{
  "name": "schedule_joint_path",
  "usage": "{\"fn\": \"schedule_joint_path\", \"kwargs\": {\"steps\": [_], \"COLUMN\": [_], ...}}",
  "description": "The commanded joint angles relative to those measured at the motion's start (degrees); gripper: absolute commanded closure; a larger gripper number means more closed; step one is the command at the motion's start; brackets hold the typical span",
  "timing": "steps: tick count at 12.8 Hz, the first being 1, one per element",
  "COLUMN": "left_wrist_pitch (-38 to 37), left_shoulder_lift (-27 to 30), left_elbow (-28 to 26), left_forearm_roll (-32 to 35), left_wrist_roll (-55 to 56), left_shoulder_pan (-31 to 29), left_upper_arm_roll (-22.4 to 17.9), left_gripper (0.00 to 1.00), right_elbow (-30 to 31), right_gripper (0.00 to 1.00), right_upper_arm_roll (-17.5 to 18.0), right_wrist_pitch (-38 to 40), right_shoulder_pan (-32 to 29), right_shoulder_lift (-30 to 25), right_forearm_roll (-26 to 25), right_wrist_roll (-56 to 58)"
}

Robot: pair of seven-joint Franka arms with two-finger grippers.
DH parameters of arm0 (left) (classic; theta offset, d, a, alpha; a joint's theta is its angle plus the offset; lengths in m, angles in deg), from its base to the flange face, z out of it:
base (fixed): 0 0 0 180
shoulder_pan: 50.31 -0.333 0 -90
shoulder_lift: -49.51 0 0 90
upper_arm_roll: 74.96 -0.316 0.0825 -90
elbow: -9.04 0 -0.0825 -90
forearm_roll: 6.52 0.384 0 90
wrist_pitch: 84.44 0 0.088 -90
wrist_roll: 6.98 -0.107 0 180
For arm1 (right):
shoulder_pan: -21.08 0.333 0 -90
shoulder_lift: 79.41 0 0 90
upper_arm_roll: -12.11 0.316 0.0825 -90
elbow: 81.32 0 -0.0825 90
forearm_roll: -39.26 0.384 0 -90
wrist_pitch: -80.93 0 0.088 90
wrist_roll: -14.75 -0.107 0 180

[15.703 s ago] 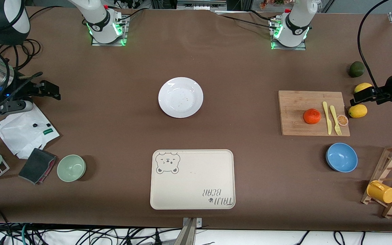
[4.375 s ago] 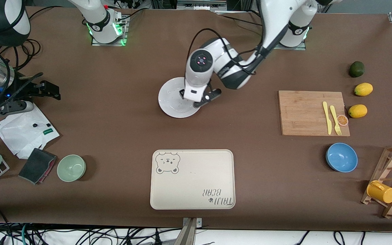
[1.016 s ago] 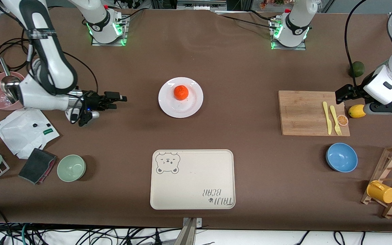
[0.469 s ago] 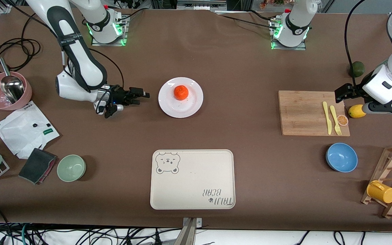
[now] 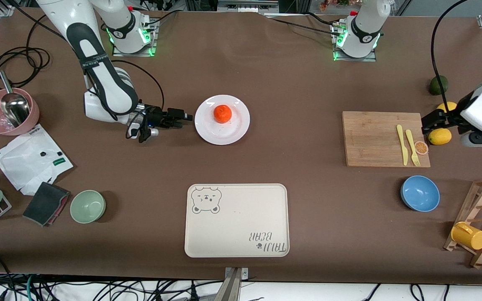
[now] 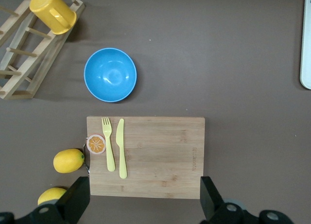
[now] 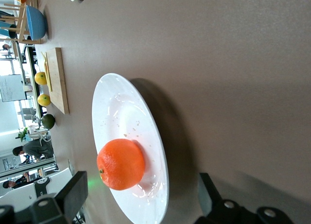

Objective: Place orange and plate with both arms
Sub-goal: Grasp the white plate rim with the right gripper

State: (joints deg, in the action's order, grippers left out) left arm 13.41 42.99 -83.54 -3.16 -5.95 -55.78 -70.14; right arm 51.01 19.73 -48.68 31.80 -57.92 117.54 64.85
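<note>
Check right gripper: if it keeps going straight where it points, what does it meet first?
Most likely the rim of the plate: the right gripper, open, points slantingly down at it from beside, with the orange on the plate next in line. Height is unclear.

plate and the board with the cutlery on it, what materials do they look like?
Plate: glossy white, likely glazed ceramic or melamine; highlights glint on its rim in the right wrist view. Cutting board: wood or bamboo, matte, with visible grain and strip lines in the left wrist view.

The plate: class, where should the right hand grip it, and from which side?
Grip the plate by its thin raised rim at the edge toward the right arm's end, where the open right hand is still moving in; the orange occupies the middle.
</note>
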Motion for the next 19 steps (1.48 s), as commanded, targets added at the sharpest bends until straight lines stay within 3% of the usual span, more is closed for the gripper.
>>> {"fn": "schedule_joint_path", "kwargs": {"steps": [1,5,8,14,19], "left_wrist_pitch": [-0.5,-0.5,-0.5,-0.5,-0.5], "left_shoulder_lift": [-1.5,-1.4,-1.4,-1.4,-1.4], "left_elbow": [2.0,2.1,2.1,2.1,2.1], "left_forearm_roll": [-3.3,-2.7,-2.5,-2.5,-2.5], "left_wrist_roll": [-1.0,-1.3,-1.3,-1.4,-1.4], "left_shoulder_pan": [-2.3,-2.3,-2.3,-2.4,-2.4], "left_upper_arm_roll": [-0.1,0.0,0.0,0.0,0.0], "left_gripper": [0.0,0.0,0.0,0.0,0.0], "right_elbow": [0.1,-0.1,0.0,0.0,0.1], "right_gripper": [0.0,0.0,0.02,0.34,0.42], "right_upper_arm_roll": [2.3,5.8,6.3,6.7,6.7], "right_wrist_pitch": [-2.7,-7.1,-7.4,-7.9,-8.3], "right_shoulder_pan": [-0.1,0.1,0.2,0.2,0.6], "right_shoulder_lift": [1.0,2.0,2.1,3.2,4.0], "right_forearm_roll": [4.1,8.3,9.7,11.3,12.7], "right_wrist_roll": [1.3,1.8,3.0,4.9,6.8]}}
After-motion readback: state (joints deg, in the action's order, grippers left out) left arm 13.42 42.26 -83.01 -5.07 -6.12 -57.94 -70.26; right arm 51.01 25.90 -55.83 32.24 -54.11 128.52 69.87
